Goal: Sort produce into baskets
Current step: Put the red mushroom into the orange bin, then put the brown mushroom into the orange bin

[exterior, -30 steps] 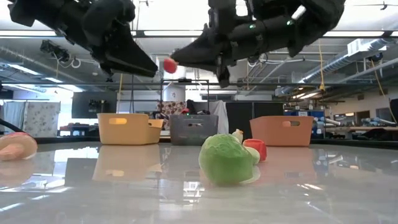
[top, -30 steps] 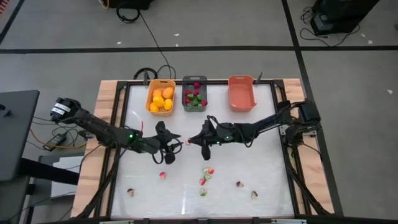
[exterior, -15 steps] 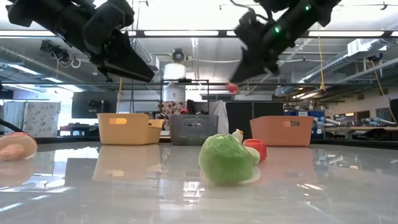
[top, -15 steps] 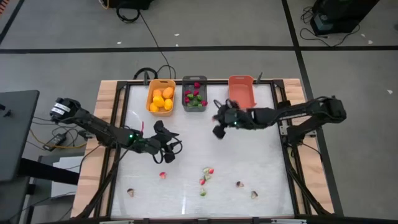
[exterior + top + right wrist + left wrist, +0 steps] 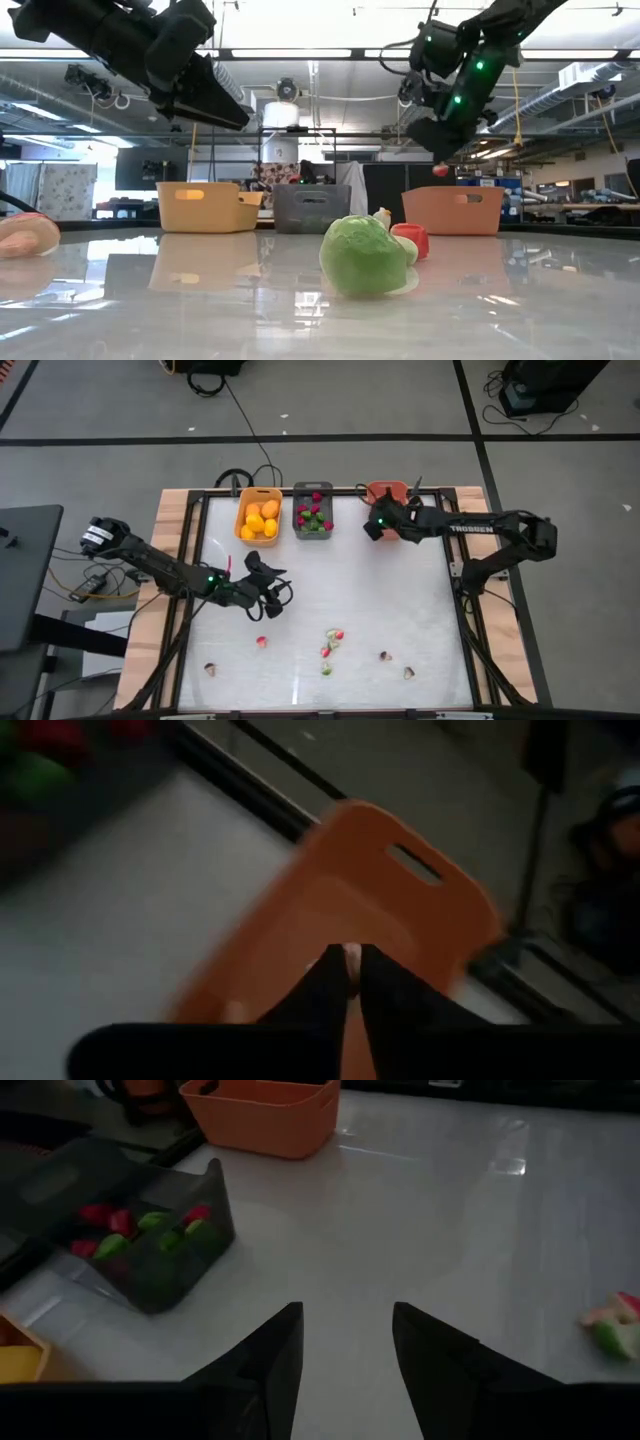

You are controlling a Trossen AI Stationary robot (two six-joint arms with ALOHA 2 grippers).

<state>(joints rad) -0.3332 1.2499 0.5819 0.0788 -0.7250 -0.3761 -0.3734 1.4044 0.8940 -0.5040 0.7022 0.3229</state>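
Observation:
My right gripper [image 5: 377,522] hangs over the near left part of the salmon basket [image 5: 394,495], shut on a tiny red-pink piece of produce [image 5: 440,170]. Left of the table's middle, my left gripper [image 5: 270,592] stands open above the table with nothing between its fingers [image 5: 270,1360]. The yellow basket [image 5: 258,515] holds yellow-orange fruits. The dark grey basket [image 5: 313,510] holds red and green bits. Loose produce lies on the near half of the table: a red-pink piece [image 5: 262,642], a red and green cluster [image 5: 333,640] and pale slices [image 5: 408,673]. My right gripper pinches the small red-pink piece [image 5: 350,956] between the free ends of its two fingers. The fingers slant downward toward the basket. The piece hangs at the fingertips, lifted clear above the salmon basket's rim [image 5: 452,190].
The three baskets stand side by side along the table's far edge. In the low view a green piece [image 5: 362,255] and a red one [image 5: 410,240] lie close to the camera, a pinkish slice [image 5: 25,235] at the left. The table's middle is bare white surface.
My right gripper has swung from the table's middle toward the far right, turning, and now hangs over the salmon basket. The red-pink piece has travelled with it at its fingertips. My left gripper has stayed where it was.

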